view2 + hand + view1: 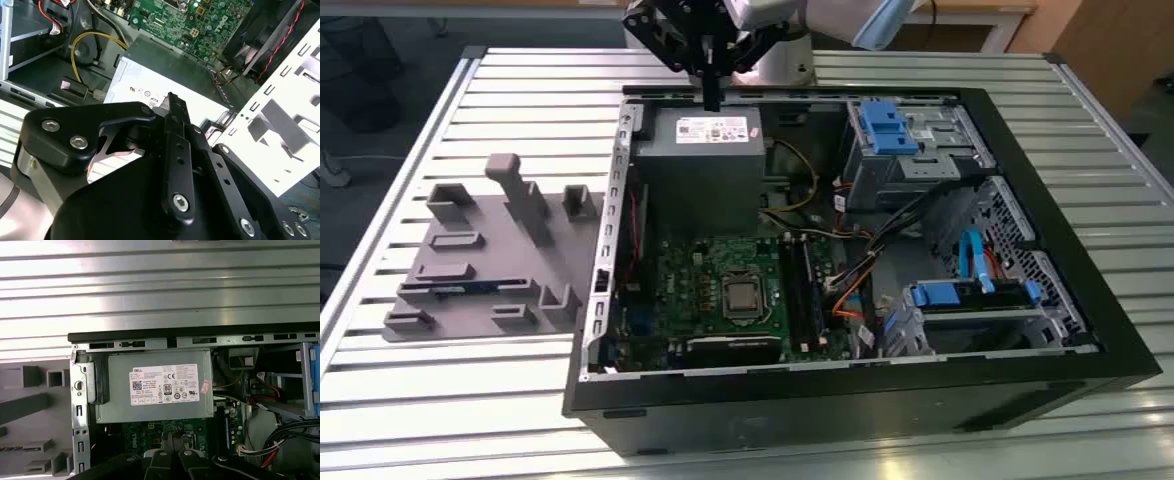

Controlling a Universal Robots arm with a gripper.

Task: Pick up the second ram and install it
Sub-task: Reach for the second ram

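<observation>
The second ram (459, 289) lies flat as a thin dark-blue strip in a slot of the grey holder tray (480, 250), at the exterior view's left beside the open computer case. The first wrist view catches it as a dark strip (22, 448) in that tray. My gripper (711, 98) hangs well away from it, above the case's far edge and over the grey power-supply box (700, 140). Its black fingers are shut together with nothing between them. In the second wrist view the gripper (170, 98) (172, 434) points down at the power-supply box (155, 385).
The green motherboard (720, 290) with its long black slots (803, 290) lies in the case below the power supply. Cables and blue-tabbed drive bays (894, 130) crowd the case's right side. The case walls (854, 395) stand up around it. The ribbed metal table (480, 400) surrounds everything.
</observation>
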